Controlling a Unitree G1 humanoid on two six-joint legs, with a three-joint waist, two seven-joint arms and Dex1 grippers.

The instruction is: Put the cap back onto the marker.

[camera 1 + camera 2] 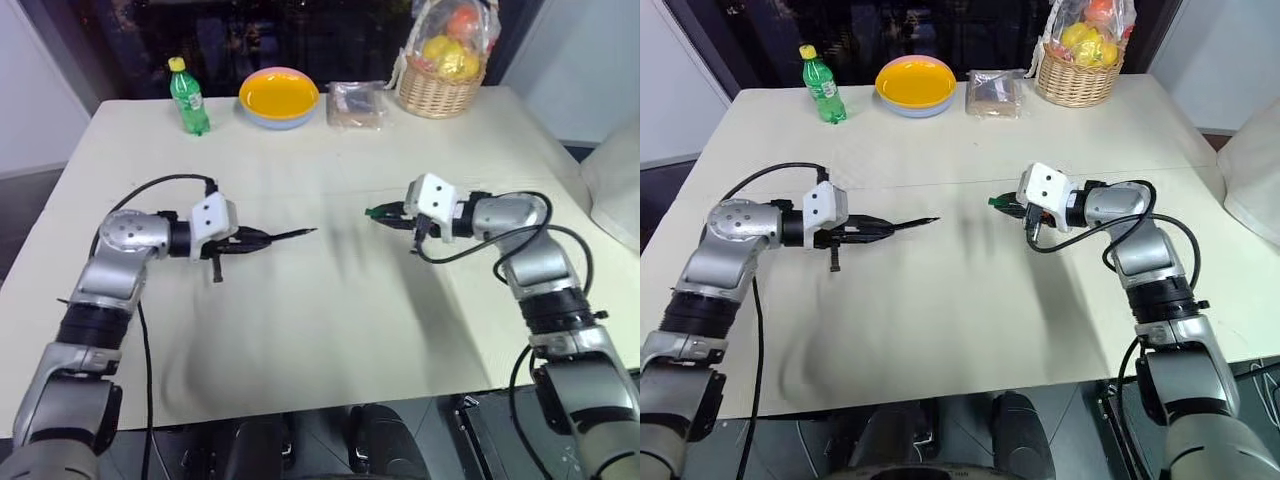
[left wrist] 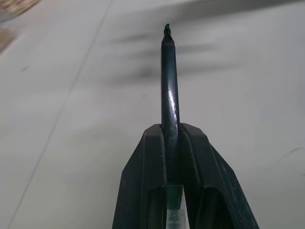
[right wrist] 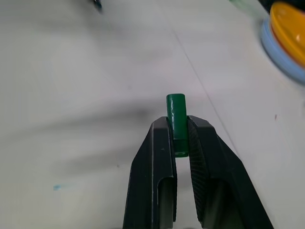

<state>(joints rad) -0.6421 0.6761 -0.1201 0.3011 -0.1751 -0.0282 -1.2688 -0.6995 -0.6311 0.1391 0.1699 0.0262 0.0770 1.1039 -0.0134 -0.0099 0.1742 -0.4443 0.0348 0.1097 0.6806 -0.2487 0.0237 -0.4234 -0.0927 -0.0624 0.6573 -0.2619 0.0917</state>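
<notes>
Pale surface [image 1: 330, 330] beneath both raised arms. Left gripper [image 1: 262, 239], fingers closed on the marker [image 1: 290, 235], tip aimed toward the right gripper [image 1: 392, 213], whose fingers clamp the cap [image 3: 176, 119]. Marker and cap are held above the surface, well apart. Likely fault: misaligned axes, so the tip strikes the cap's rim and the cap slips.

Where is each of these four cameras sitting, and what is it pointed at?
Left and right eye views: on the head, looking down over both arms and the table.
Left wrist view: along the left gripper, shut on the marker.
Right wrist view: along the right gripper, shut on the cap.
Shared: all show the table.
</notes>
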